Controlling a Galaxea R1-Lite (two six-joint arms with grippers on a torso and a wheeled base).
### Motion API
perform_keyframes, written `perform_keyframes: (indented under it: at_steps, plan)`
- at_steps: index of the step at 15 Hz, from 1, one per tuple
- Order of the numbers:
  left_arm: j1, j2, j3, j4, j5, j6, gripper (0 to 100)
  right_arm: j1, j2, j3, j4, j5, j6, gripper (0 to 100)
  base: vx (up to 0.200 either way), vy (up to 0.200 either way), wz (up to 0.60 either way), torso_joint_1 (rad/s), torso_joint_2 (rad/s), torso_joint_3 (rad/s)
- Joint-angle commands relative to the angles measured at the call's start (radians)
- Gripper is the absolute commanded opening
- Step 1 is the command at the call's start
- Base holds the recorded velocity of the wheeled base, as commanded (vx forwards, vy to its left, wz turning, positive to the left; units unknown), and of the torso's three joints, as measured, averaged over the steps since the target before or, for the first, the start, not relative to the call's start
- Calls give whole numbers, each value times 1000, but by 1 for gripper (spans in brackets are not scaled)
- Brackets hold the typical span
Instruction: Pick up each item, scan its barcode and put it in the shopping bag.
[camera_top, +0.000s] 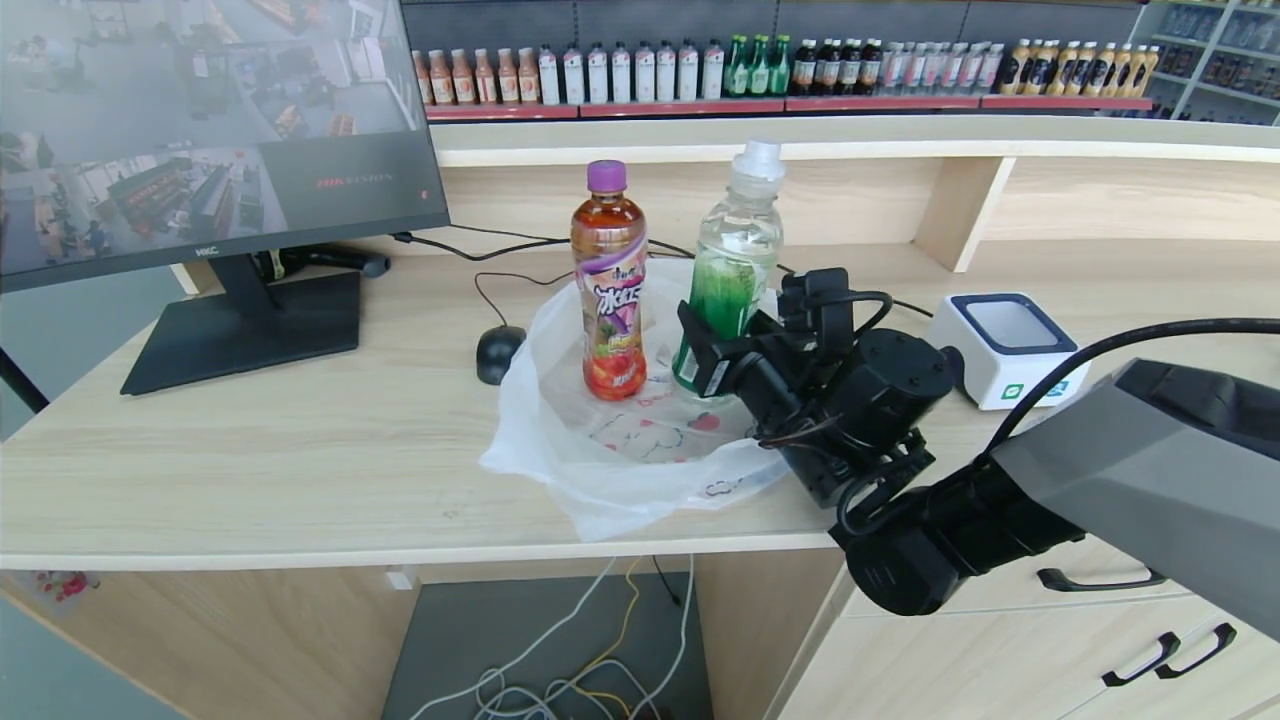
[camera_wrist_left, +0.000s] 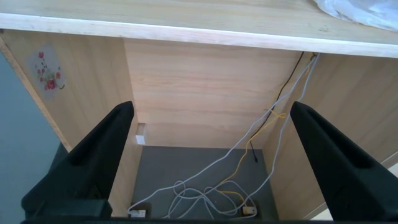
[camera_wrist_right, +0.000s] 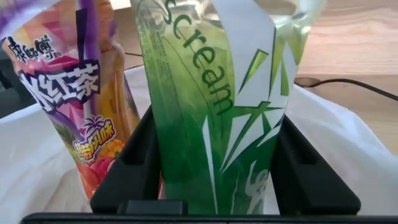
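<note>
The right gripper is closed around the lower, green-labelled part of a clear plastic bottle with a white cap. This bottle is held tilted at the white plastic shopping bag, just beside a red tea bottle with a purple cap, upright on the bag. The left gripper is in front of the pale wooden worktop, jaws wide apart and empty. A white box scanner sits near the bag; a black mouse and monitor occupy the other side. Stocked drink shelves line the room behind.
</note>
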Motion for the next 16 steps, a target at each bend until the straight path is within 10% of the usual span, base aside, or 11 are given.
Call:
perform_keyframes:
  at_steps: [1, 9, 10, 16]
  plan:
    - [0, 0, 0, 0, 0, 0, 100, 15, -2, 9, -1, 1, 1, 0, 0, 0, 0, 0, 0, 0]
    - [0, 0, 0, 0, 0, 0, 100, 41, 4, 37, -11, 3, -6, 0, 0, 0, 0, 0, 0, 0]
    - [0, 0, 0, 0, 0, 0, 100, 41, 4, 39, -11, 3, -6, 100, 0, 0, 0, 0, 0, 0]
    - [0, 0, 0, 0, 0, 0, 100, 41, -22, 77, -59, 4, -6, 100, 0, 0, 0, 0, 0, 0]
